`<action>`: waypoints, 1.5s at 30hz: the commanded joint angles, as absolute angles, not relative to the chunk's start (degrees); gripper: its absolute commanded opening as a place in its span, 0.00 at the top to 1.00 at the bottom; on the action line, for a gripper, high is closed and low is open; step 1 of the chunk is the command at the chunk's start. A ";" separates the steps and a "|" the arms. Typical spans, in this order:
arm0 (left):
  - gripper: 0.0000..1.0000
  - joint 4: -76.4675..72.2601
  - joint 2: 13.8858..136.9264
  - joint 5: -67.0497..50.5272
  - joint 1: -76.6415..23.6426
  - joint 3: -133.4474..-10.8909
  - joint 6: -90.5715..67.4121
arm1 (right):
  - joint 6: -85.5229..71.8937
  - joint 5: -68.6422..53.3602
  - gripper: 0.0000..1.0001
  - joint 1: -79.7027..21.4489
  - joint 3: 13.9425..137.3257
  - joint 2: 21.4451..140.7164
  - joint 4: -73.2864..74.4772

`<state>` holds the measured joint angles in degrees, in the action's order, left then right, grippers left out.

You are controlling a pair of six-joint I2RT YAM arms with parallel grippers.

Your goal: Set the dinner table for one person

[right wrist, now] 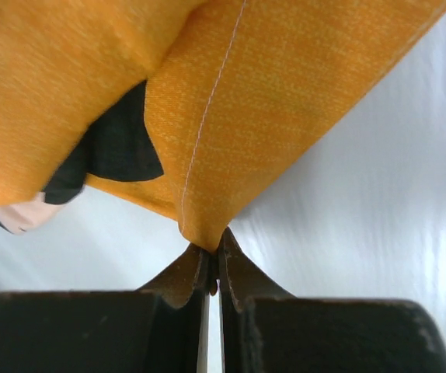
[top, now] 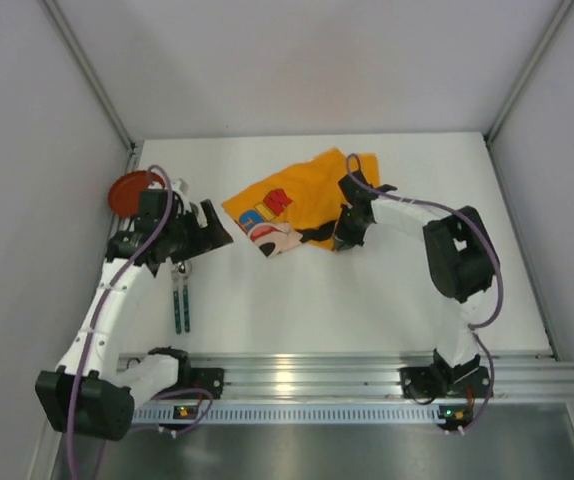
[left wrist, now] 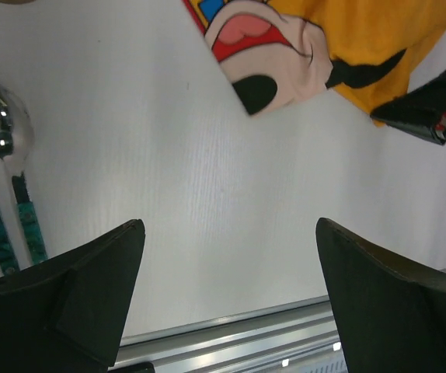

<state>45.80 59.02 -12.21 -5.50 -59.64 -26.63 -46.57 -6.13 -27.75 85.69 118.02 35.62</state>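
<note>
Worktop (top: 367,300), white and matte, spans the cell beneath both arms; judged rigid and fixed, a surface to lay things on, not to grip.
Orange cloth (top: 302,200) lies crumpled on its far half. It looks light and limp, best taken at a hem or corner; the right fingers (right wrist: 184,280) are clenched on the cloth's near hem. Left of the cloth, the left fingers (left wrist: 91,287) hang spread and empty above two green-handled spoons (top: 180,300), with a red dish (top: 127,190) further left.

Top view looks down from behind onto whole worktop (top: 367,300). Right wrist view close, low, left one higher, wider; all three share orange cloth (top: 307,200).
</note>
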 commanded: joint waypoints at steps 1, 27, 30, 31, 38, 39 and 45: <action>0.03 39.91 64.05 -12.24 -11.83 -58.62 -29.44 | -44.73 -8.61 1.00 -28.65 72.92 104.20 33.68; 0.11 28.65 96.06 2.81 -30.94 -53.44 -46.05 | -37.97 -9.32 1.00 -23.20 53.96 81.12 37.97; 0.16 28.21 98.69 3.16 -30.94 -55.63 -45.44 | -36.92 -9.14 1.00 -23.20 53.96 81.21 38.67; 0.27 28.04 99.14 3.16 -30.94 -56.68 -45.27 | -36.48 -9.23 1.00 -23.20 53.88 81.21 38.76; 0.98 29.79 103.36 4.04 -30.94 -61.87 -42.90 | -34.89 -8.53 1.00 -22.77 53.17 79.81 40.08; 1.00 30.93 103.45 4.57 -30.94 -62.92 -42.37 | -34.63 -8.44 1.00 -22.68 53.17 79.46 40.43; 1.00 41.10 103.18 11.77 -28.66 -75.57 -37.72 | -32.52 -4.94 1.00 -18.47 52.47 75.59 48.23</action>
